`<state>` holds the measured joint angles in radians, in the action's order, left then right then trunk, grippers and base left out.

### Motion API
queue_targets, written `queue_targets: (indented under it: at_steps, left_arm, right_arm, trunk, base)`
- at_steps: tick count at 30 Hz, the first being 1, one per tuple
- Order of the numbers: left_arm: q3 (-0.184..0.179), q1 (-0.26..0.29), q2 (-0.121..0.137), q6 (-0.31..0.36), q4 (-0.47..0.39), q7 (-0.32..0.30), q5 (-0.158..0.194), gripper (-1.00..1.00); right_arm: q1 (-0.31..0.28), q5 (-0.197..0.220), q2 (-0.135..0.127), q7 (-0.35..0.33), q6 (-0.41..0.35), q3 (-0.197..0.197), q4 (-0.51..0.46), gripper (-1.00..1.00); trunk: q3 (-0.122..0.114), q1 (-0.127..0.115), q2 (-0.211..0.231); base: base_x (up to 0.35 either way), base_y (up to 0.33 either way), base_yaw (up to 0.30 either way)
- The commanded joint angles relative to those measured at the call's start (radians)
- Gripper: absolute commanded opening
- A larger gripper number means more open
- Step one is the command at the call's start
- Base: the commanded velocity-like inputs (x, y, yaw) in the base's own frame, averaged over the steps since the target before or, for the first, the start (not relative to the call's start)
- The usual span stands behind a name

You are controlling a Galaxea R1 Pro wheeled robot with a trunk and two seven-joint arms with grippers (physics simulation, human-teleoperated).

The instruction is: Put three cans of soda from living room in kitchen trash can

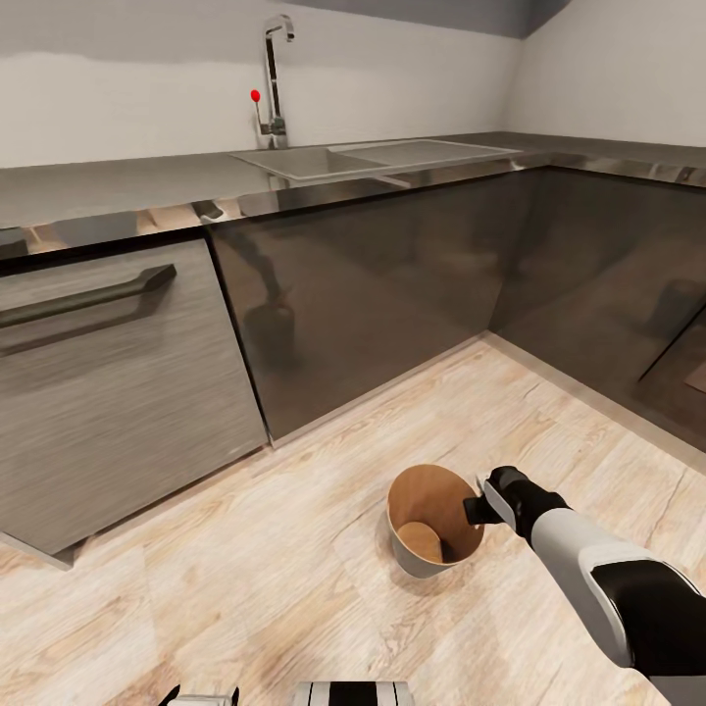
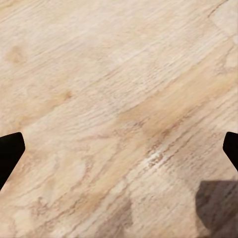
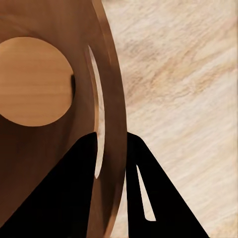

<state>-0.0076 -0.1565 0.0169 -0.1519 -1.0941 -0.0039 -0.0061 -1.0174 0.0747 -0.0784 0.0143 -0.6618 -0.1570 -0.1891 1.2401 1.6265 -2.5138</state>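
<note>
Kitchen corner first: glossy dark cabinet fronts (image 1: 392,294) under a grey surface (image 1: 118,186) with a steel sink (image 1: 373,157) and tall tap (image 1: 277,69), light wood plank floor (image 1: 245,569) below. Standing on that floor, well out from the cabinets: small round tapering bin, pale grey outside and brown wood-toned inside (image 1: 431,529), upright and empty to its round base, no soda cans anywhere in sight. At the bin's right rim, the right gripper (image 3: 111,163), one finger inside the wall and one outside, straddling the rim at the slot-shaped handle hole (image 3: 99,114) (closed enough to pinch, apparently; firmness cannot be told). If moving the bin, best to keep it level and low, drag slowly, avoid tipping toward the pinched side. Smallest: left gripper (image 2: 119,153), spread wide over bare floor, holding nothing.
</note>
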Motion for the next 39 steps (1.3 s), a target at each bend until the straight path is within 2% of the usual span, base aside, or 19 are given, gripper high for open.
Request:
queue_targets:
  at_steps: [1, 10, 18, 19, 27, 39]
  left_arm:
    - [0.000, 0.000, 0.000, 0.000, 0.000, 0.000, 0.000, 1.00]
    - [0.000, 0.000, 0.000, 0.000, 0.000, 0.001, 0.000, 1.00]
    - [0.000, 0.026, -0.002, 0.017, 0.002, 0.001, 0.000, 1.00]
    - [0.000, 0.034, -0.002, 0.024, 0.002, 0.002, 0.000, 1.00]
    - [0.000, 0.034, -0.002, 0.026, 0.003, 0.002, 0.000, 1.00]
    - [0.001, 0.035, -0.004, 0.030, 0.017, 0.002, 0.000, 1.00]
  right_arm:
    - [0.000, 0.014, 0.000, -0.002, 0.001, 0.002, 0.000, -1.00]
    - [0.000, 0.014, 0.001, -0.002, 0.001, 0.002, 0.000, -1.00]
    - [0.002, 0.014, 0.000, -0.002, 0.001, 0.002, 0.002, -1.00]
    - [0.013, 0.015, 0.001, -0.003, 0.027, 0.002, 0.003, -1.00]
    - [0.017, 0.016, -0.001, -0.003, 0.081, 0.002, 0.013, -1.00]
    - [0.017, 0.016, -0.001, -0.005, 0.086, 0.002, 0.015, -1.00]
  trunk:
    - [0.000, 0.000, 0.000]
    - [0.000, 0.000, 0.000]
    - [-0.031, -0.004, 0.002]
    - [-0.035, -0.004, 0.002]
    - [-0.066, -0.008, 0.004]
    - [-0.112, -0.013, 0.007]
  base:
    - [0.000, 0.000, 0.000]
    - [0.000, 0.000, 0.000]
    - [0.000, 0.000, 0.000]
    - [0.000, 0.000, 0.000]
    - [0.000, 0.000, 0.000]
    - [0.000, 0.000, 0.000]
